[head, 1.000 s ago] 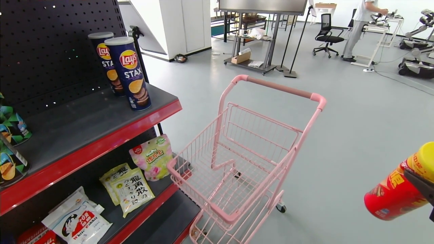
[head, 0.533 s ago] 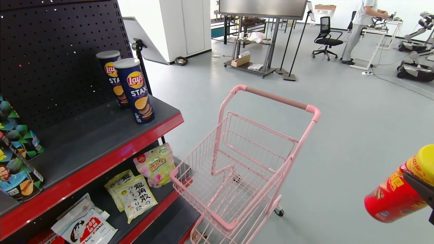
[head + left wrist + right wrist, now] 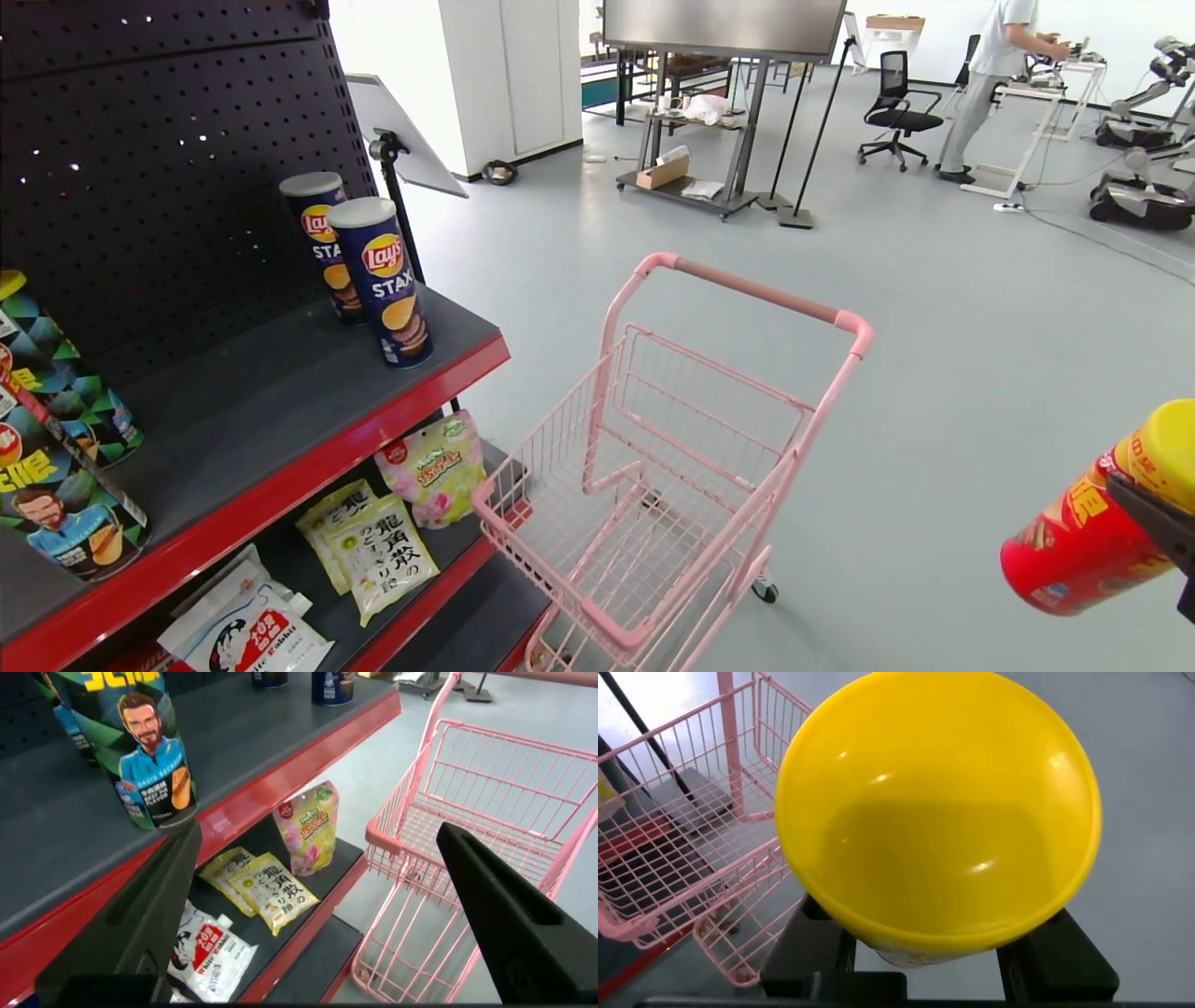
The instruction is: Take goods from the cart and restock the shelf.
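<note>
Right gripper (image 3: 938, 963) was clamped on the yellow-lidded red can (image 3: 1083, 537), held at 3 o'clock of the pink cart (image 3: 756, 293). Left gripper (image 3: 318, 933) jaws were wide apart, facing the shelf (image 3: 233, 411) at the cart's 9 o'clock.

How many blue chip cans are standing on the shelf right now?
2. Both stand upright at the end of the upper shelf nearest the cart: the front can by the red edge, the rear can close behind it. None looks hidden.
</note>
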`<state>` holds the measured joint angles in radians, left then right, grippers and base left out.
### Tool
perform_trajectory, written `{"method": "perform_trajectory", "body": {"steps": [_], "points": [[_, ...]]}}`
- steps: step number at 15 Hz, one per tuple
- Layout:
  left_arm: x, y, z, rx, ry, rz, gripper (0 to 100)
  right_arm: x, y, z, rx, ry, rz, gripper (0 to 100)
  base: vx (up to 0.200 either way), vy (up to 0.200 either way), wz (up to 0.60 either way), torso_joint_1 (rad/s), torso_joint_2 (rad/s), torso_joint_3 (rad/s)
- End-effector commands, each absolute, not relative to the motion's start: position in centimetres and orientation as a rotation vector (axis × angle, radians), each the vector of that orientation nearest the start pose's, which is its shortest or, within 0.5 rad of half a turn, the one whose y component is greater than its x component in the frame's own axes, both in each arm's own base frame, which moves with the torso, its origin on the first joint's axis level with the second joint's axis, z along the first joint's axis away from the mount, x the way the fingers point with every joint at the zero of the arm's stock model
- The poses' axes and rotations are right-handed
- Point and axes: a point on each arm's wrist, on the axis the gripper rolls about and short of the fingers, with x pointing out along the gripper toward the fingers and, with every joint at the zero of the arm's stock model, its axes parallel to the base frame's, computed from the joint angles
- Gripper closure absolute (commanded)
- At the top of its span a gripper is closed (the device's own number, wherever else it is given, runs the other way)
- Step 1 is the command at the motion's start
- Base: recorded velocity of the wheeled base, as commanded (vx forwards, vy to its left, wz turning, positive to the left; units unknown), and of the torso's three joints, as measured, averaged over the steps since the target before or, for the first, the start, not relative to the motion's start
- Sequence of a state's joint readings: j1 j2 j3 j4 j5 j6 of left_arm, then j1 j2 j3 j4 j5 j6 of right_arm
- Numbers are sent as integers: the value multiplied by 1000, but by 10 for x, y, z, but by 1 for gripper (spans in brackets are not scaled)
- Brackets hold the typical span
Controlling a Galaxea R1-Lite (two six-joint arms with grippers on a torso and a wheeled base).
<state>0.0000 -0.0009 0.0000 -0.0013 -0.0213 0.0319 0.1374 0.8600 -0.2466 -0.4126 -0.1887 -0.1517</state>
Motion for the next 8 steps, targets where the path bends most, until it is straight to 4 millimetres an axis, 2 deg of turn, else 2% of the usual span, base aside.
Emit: {"method": "perform_trajectory", "body": {"steps": [1,6,8], "points": [[-23,0,76,32,-2,-21,0,91,8,167,-185,206,-35,100,0,0,0,154,-359,-193],[-23,0,76,32,-2,-21,0,87,8,162,-186,215,-33,100,0,0,0,149,-344,-189],[-23,0,76,32,-2,-21,0,87,8,162,-186,214,-34,100,0,0,0,13,-25,-21]]}}
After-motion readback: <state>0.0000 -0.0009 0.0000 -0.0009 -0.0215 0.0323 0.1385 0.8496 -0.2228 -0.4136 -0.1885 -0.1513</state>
